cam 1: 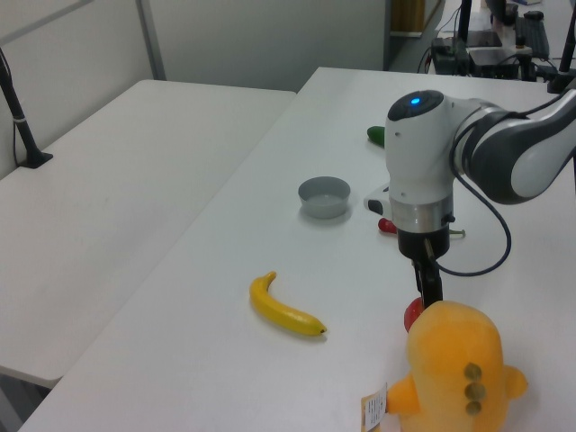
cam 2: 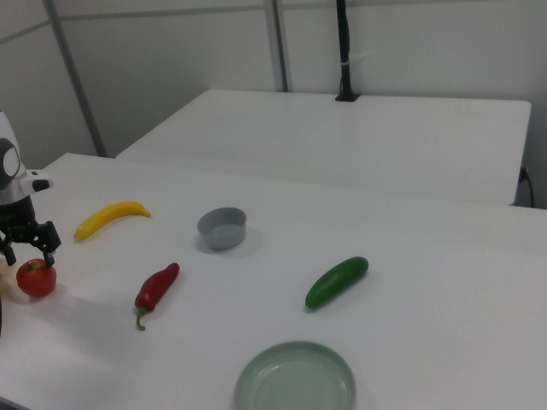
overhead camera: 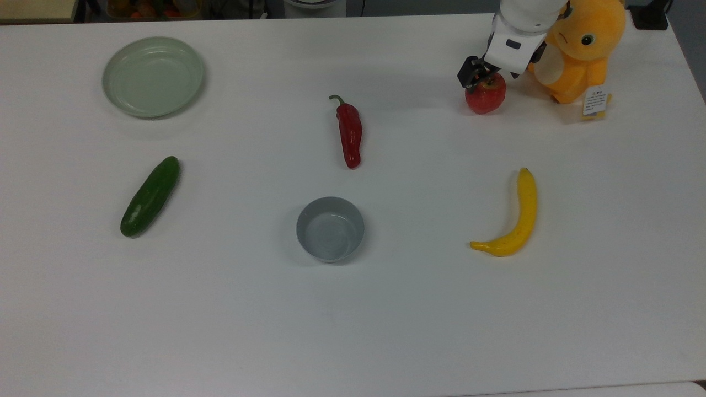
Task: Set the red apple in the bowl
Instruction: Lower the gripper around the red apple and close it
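The red apple (overhead camera: 486, 98) sits on the white table at the far right of the top view, right beside an orange plush toy. My gripper (overhead camera: 486, 80) hangs directly over it, open. In the right view, the gripper (cam 2: 28, 254) has its dark fingers (cam 2: 49, 253) straddling the top of the apple (cam 2: 36, 279). In the left view the plush hides most of the apple (cam 1: 411, 314), and the gripper (cam 1: 432, 290) points down at it. The grey bowl (overhead camera: 330, 229) stands empty near the table's middle, far from the gripper.
An orange plush toy (overhead camera: 579, 47) stands close against the apple's right in the top view. A red chili (overhead camera: 349, 132), a banana (overhead camera: 515, 215), a cucumber (overhead camera: 150, 196) and a pale green plate (overhead camera: 153, 76) lie spread over the table (overhead camera: 386, 320).
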Robot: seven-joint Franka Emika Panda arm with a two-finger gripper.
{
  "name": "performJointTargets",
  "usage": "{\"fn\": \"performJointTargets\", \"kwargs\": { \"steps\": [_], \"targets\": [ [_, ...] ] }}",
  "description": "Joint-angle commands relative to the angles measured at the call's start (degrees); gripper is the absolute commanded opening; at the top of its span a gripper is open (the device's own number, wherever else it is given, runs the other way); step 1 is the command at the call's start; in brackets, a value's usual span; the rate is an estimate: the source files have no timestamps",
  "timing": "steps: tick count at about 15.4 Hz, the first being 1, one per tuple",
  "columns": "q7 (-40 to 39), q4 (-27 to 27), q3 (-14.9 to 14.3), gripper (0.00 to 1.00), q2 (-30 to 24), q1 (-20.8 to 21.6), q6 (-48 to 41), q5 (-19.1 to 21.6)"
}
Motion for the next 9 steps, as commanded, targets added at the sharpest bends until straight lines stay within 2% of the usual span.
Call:
{"fn": "performJointTargets", "kwargs": {
  "steps": [1, 5, 6, 7, 8, 9],
  "targets": [
    [1.97, -0.71, 0.41, 1.00, 0.25, 0.24, 1.66, -1.54],
    [1.97, -0.98, 0.41, 1.00, 1.13, 0.41, 2.18, -3.39],
    [1.88, -1.06, 0.41, 0.84, 1.30, 0.41, 2.53, -3.83],
    [1.88, -1.15, 0.41, 0.56, 1.31, 0.41, 2.54, -4.53],
    [1.88, -1.15, 0.41, 0.44, 1.31, 0.41, 2.54, -5.06],
    [1.88, -1.24, 0.41, 0.39, 1.31, 0.50, 2.54, -5.24]
  ]
}}
